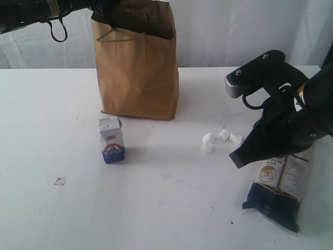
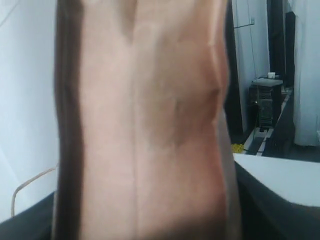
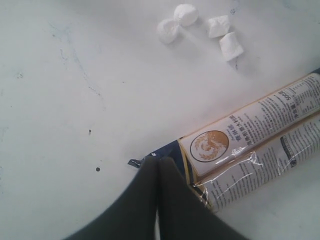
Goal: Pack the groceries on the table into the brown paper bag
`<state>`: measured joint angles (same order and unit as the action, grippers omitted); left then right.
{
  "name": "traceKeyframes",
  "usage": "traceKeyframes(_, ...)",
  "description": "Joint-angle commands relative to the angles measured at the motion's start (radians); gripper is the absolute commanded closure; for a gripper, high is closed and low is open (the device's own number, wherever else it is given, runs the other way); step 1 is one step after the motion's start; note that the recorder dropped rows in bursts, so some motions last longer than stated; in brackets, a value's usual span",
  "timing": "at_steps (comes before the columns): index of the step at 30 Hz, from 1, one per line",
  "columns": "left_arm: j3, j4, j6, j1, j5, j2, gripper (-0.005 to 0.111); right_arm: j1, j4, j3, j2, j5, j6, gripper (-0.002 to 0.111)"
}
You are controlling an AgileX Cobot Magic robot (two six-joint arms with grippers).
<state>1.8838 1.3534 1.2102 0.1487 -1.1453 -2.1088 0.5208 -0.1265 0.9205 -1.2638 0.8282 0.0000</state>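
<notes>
Pouch grasped by left gripper over bag; lower well inside before release. Right gripper clenched, empty.

Seemingly a lab or test room — a plain white counter before a pale draped backdrop, a dark equipment cabinet beyond the left jaws.
</notes>
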Motion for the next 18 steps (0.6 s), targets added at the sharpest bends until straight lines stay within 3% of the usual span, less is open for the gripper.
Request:
traceKeyframes(1,0.015,0.064,-0.01,0.002,0.017,0.014,0.064,-0.003,0.026,-0.004,0.002,-0.015,0.0,0.108)
traceKeyframes(4,0.015,0.067,-0.01,0.002,0.017,0.012,0.035,-0.003,0.026,-0.004,0.002,-0.015,0.0,0.108)
traceKeyframes(7,0.015,0.044,-0.01,0.002,0.017,0.012,0.021,-0.003,0.026,-0.004,0.002,-0.015,0.0,0.108)
traceKeyframes(18,0.015,0.036,0.032,0.002,0.021,0.01,0.019,-0.003,0.026,-0.004,0.002,-0.015,0.0,0.108)
